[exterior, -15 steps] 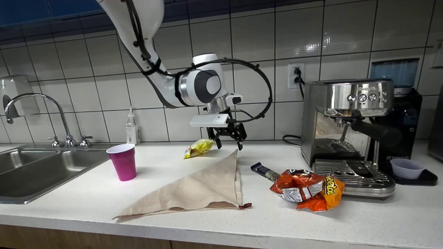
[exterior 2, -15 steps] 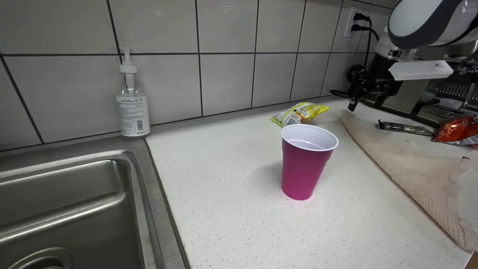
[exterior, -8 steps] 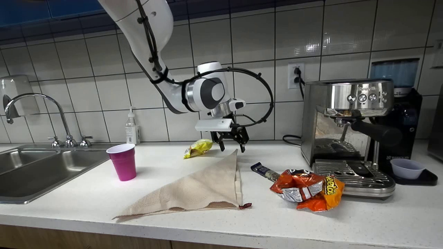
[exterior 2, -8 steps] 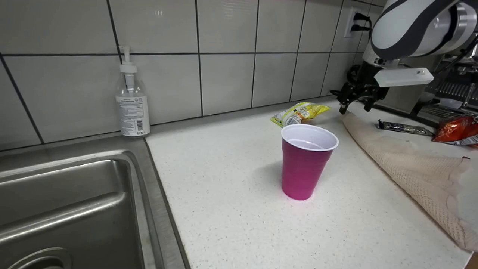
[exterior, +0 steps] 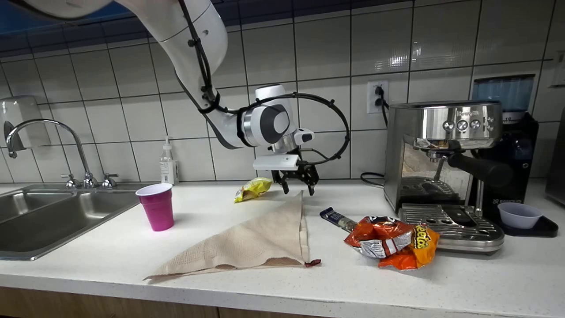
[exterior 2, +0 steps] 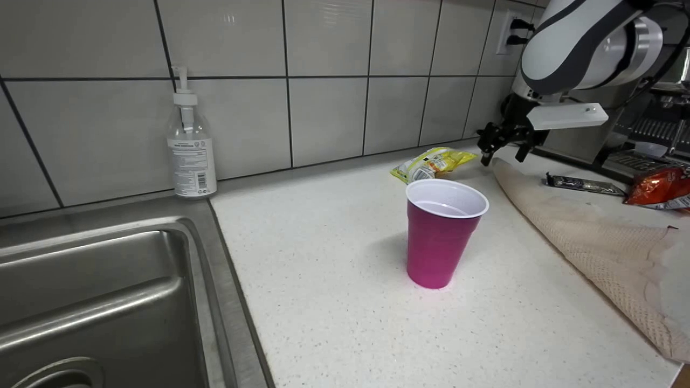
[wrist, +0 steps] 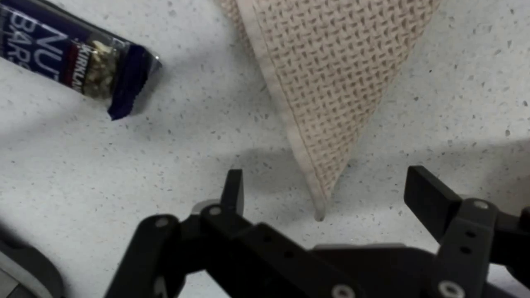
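Observation:
My gripper (wrist: 325, 182) is open, its black fingers (wrist: 430, 198) wide apart and nothing held. Between them, in the wrist view, lies the narrow pointed corner of a beige woven cloth (wrist: 331, 70), apart from both. The folded cloth (exterior: 256, 238) spreads over the white counter towards its front edge. In both exterior views the gripper (exterior: 299, 193) hangs low by that far corner; whether a fingertip touches the counter I cannot tell. A dark blue nut bar (wrist: 70, 54) lies beside the cloth. Behind it, near the gripper, rests a yellow snack bag (exterior 2: 434, 163).
A magenta cup (exterior: 156, 210) stands upright between the cloth and the steel sink (exterior 2: 199, 280). A crumpled orange-red bag (exterior: 393, 243) lies before the espresso machine (exterior: 441, 176). A pump bottle (exterior 2: 191, 156) stands by the tiled wall (exterior 2: 329, 113), which closes off the back.
The arm has shifted slightly and sunk a little, and the cloth's corner now sits more centrally between the fingertips. My gripper has stayed open. The objects on the counter have not moved.

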Motion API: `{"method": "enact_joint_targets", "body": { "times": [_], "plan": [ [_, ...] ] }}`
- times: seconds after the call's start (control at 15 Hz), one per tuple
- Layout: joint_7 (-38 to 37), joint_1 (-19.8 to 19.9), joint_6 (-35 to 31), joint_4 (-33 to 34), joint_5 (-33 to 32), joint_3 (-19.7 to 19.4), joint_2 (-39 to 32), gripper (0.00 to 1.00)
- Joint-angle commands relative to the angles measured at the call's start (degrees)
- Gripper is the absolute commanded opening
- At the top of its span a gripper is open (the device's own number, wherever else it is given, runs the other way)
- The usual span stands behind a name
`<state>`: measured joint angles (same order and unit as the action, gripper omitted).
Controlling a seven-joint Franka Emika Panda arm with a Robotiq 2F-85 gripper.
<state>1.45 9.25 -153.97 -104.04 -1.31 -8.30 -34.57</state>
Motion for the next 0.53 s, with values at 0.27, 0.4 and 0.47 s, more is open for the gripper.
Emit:
{"method": "enact_joint_targets", "body": {
  "times": [0.27, 0.4, 0.47],
  "plan": [
    [-0.32, 1.33, 1.9, 4.43, 0.95, 0.67, -2.35, 0.49],
    [-0.41, 1.24, 1.86, 4.77, 0.85, 0.63, -2.72, 0.34],
    [-0.45, 1.18, 1.86, 4.89, 0.82, 0.63, -2.91, 0.27]
  ]
}}
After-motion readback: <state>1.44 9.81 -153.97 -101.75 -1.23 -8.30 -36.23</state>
